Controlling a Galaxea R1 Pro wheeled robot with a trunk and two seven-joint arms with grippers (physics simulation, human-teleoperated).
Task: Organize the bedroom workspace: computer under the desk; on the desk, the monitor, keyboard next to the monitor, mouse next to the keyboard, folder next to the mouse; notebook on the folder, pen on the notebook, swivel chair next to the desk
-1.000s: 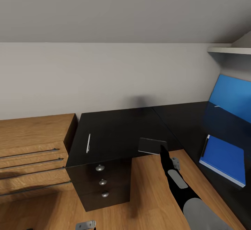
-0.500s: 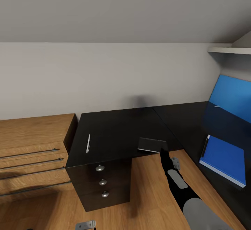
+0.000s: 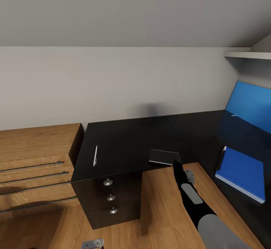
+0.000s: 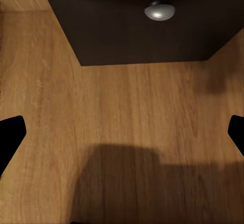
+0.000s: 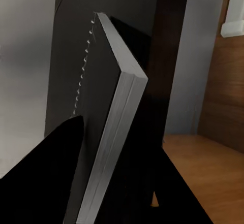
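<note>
The dark notebook lies at the front edge of the glossy black desk. My right gripper reaches its near corner. In the right wrist view the notebook, with its binding holes and grey page edges, sits between the two black fingers. The white pen lies on the desk's left part. The blue folder rests flat on the desk's right wing. My left gripper hangs open over the wooden floor, in front of the drawer unit.
A three-drawer unit with silver knobs sits under the desk. A light wooden counter with drawers adjoins the desk on the left. A glossy panel showing blue stands at the right edge, below a white shelf.
The notebook's near edge has shifted slightly at the right gripper's tip. The arm and the camera have hardly moved.
</note>
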